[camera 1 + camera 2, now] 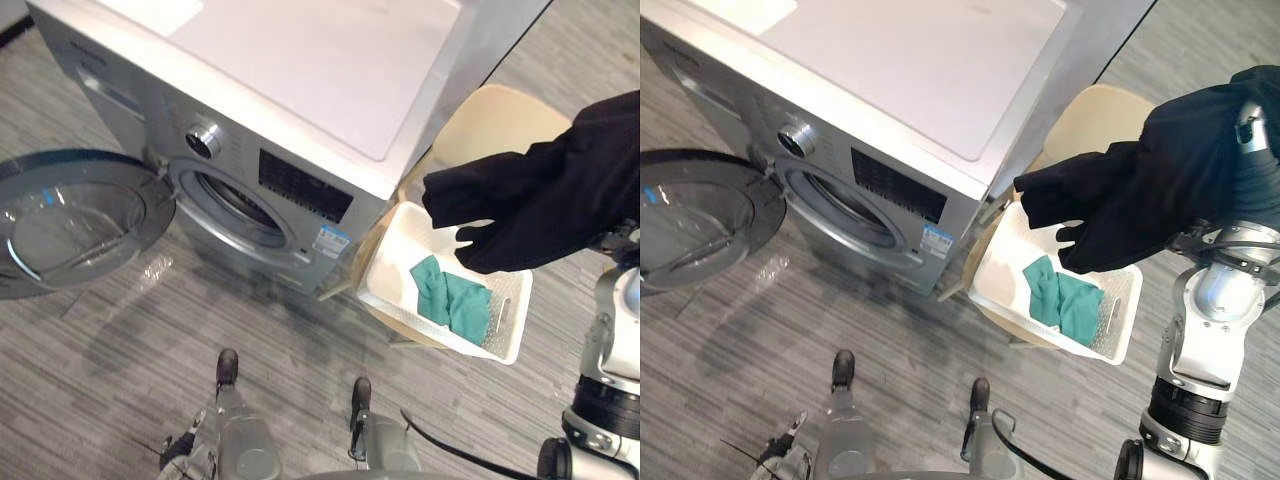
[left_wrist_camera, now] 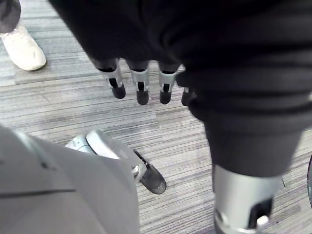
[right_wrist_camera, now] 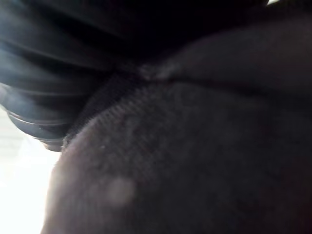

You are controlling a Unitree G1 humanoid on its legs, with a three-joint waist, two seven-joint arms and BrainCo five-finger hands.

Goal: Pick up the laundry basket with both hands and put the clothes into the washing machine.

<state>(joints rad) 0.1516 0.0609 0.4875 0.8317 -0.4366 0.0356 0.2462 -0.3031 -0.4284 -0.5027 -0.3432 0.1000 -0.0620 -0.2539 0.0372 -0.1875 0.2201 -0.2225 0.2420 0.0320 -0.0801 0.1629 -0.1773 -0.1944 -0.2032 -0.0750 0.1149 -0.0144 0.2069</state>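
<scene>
A white laundry basket [image 1: 515,322] sits on a beige chair [image 1: 490,120] just right of the washing machine [image 1: 300,60]. A green cloth [image 1: 452,295] lies in the basket. Above the basket hangs a black garment [image 1: 550,190], draped over my raised right hand [image 1: 1250,125], which is mostly buried in the cloth. The same black cloth [image 3: 185,146] lies close against the hand in the right wrist view. My left hand [image 2: 141,83] hangs low over the floor with straight fingers and holds nothing.
The machine's round glass door [image 1: 70,220] stands swung open to the left, leaving the drum opening [image 1: 235,205] exposed. Grey striped carpet lies in front of the machine. A person's white shoe [image 2: 22,46] stands on the floor near my left hand.
</scene>
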